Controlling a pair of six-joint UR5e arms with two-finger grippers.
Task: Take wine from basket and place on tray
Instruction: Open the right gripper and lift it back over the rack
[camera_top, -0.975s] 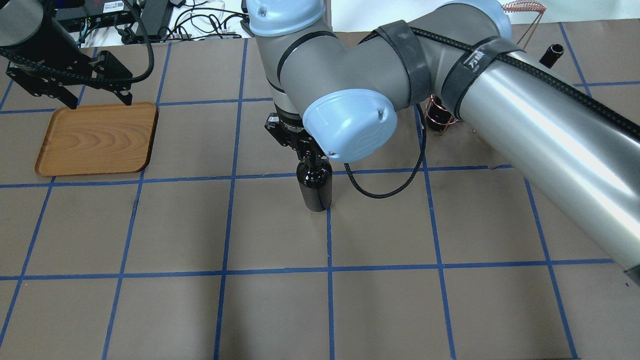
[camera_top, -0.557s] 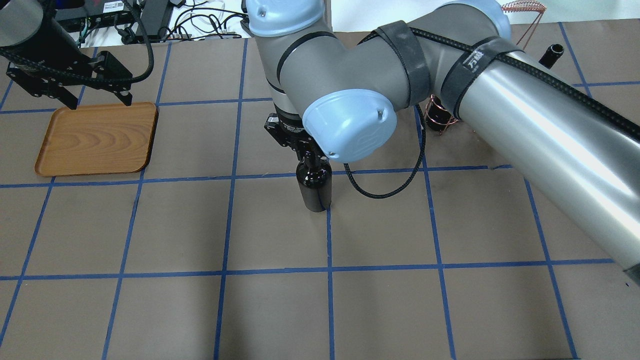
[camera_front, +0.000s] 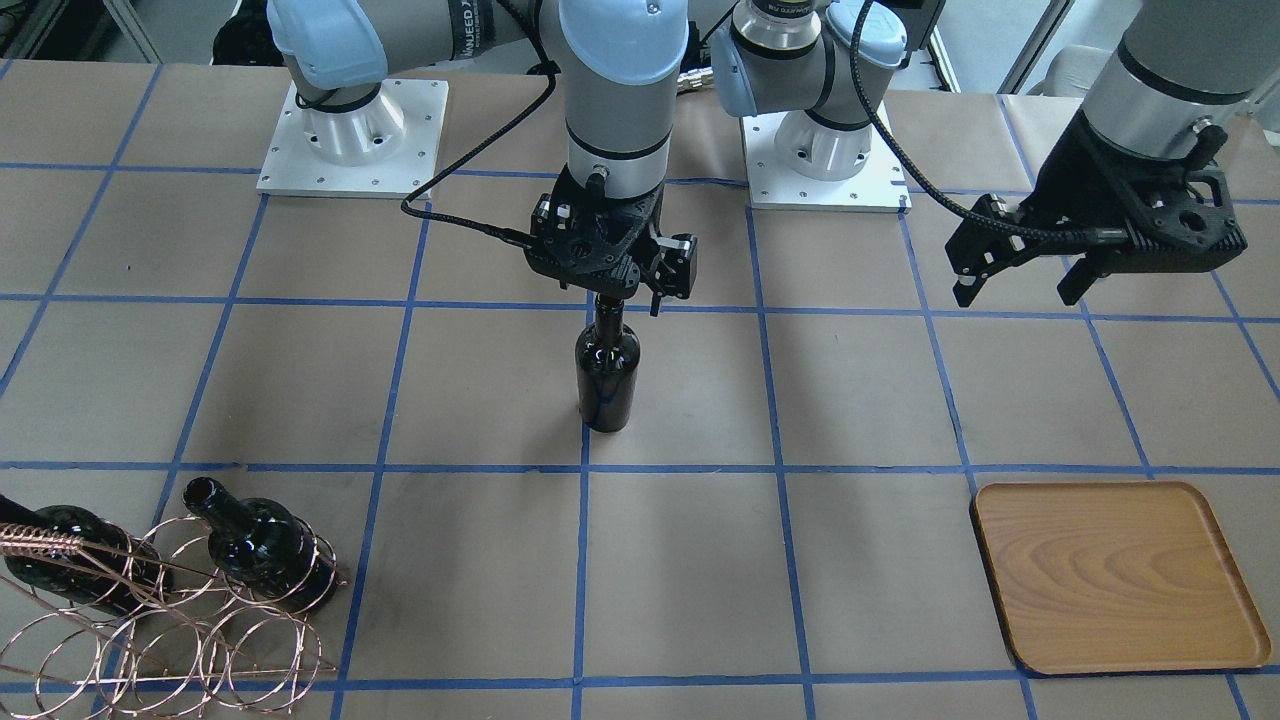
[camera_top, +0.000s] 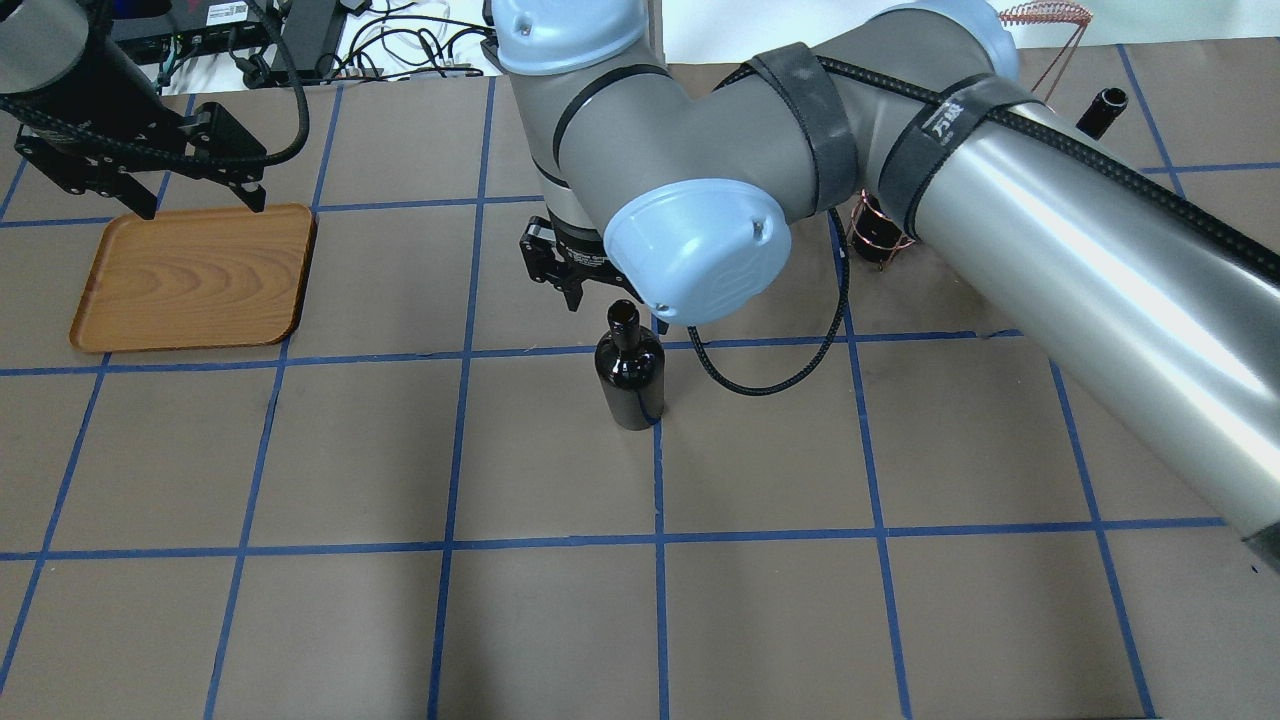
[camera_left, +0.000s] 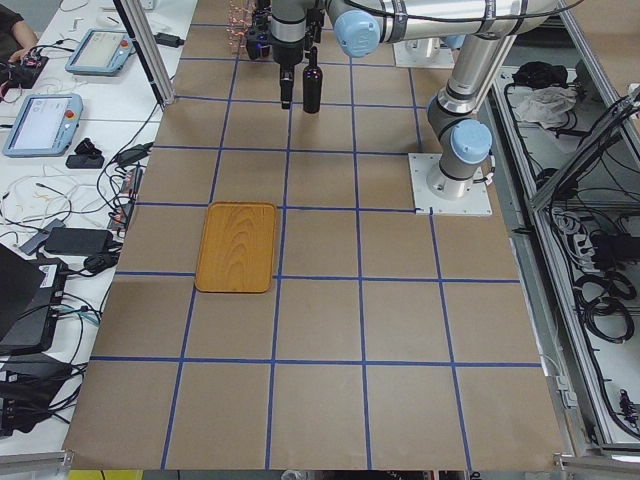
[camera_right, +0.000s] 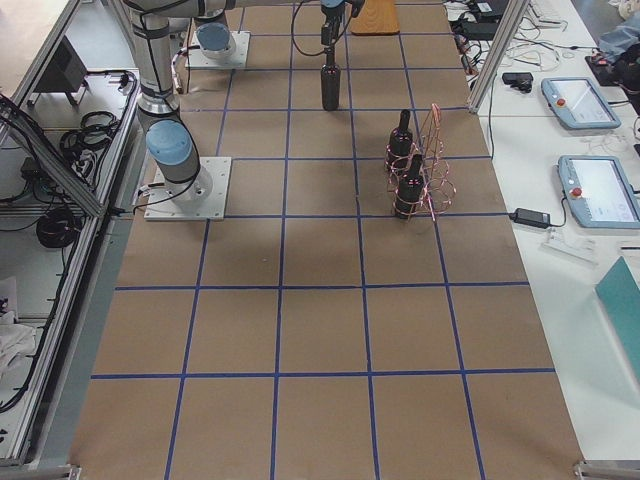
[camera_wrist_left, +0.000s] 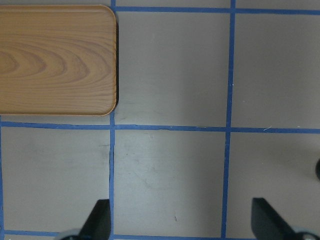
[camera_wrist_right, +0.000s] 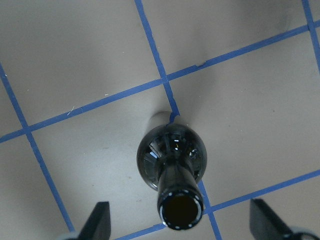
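**Both grippers held open, fingers pointed down**

The right arm (camera_top: 1050, 250) is stretched in toward the middle of the bench, with the elbow bent and the wrist turned straight down. The right gripper (camera_wrist_right: 182, 222) is held vertical above the bench. Its fingers (camera_wrist_right: 100, 220) are spread wide apart and are closed on nothing. The left arm (camera_front: 1160, 70) is kept out on its own side, well apart from the right one. The left gripper (camera_front: 1017, 292) is held raised off the bench and pointed downward. Its fingers (camera_wrist_left: 100, 220) are likewise seen parted, and nothing is gripped between them.
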